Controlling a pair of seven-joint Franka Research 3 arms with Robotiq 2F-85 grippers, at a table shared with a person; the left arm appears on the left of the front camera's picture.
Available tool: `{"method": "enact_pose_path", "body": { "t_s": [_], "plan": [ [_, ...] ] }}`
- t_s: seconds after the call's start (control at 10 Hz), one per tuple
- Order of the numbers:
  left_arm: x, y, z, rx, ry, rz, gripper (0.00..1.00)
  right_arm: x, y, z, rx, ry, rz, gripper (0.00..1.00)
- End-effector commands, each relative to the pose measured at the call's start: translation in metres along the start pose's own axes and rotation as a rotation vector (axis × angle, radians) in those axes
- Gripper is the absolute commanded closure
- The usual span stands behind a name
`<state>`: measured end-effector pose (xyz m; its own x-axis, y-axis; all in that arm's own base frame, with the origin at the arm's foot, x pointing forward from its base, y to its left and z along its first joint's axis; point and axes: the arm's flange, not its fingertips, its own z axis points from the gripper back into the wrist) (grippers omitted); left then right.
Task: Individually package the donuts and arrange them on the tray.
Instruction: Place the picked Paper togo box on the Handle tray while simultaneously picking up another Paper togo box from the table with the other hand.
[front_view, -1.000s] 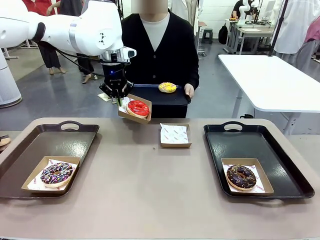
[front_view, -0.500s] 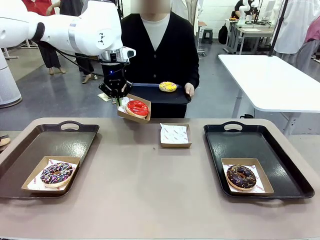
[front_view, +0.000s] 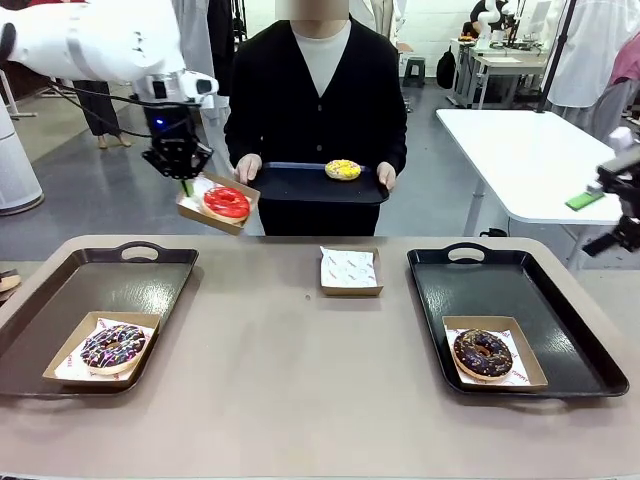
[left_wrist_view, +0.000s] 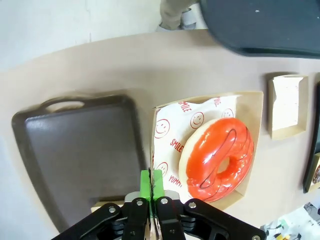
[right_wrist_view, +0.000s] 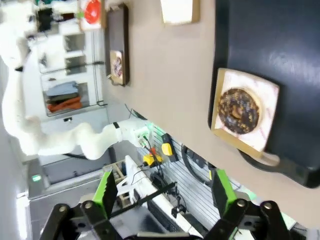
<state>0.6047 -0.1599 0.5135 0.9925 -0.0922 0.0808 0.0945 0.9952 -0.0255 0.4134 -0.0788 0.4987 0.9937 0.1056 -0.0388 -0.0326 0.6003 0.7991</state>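
The left gripper (front_view: 184, 182) pinches the rim of the box (front_view: 200, 217) holding the red donut (front_view: 227, 202), aloft past the table (front_view: 300, 380)'s far edge, the rim hidden between its pads. The right gripper (front_view: 603, 222), half cut off, stands spread.

Donuts (front_view: 113, 347) on side trays (front_view: 110, 285), carton (front_view: 350, 270) roughly between

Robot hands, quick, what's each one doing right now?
Left hand: shut on the edge of the box carrying the red donut.
Right hand: open, holding nothing.
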Motion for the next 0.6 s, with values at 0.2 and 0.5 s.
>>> {"method": "enact_pose_path", "body": {
  "t_s": [0.2,0.5],
  "plan": [
    [-0.055,0.067,-0.019,-0.032,0.011,0.006,0.99,0.045,0.075,-0.067,-0.284,-0.060,-0.005,0.00],
    [-0.078,0.110,-0.042,-0.062,0.004,0.035,0.99,0.081,0.115,-0.122,-0.445,-0.112,0.042,0.00]
  ]
}}
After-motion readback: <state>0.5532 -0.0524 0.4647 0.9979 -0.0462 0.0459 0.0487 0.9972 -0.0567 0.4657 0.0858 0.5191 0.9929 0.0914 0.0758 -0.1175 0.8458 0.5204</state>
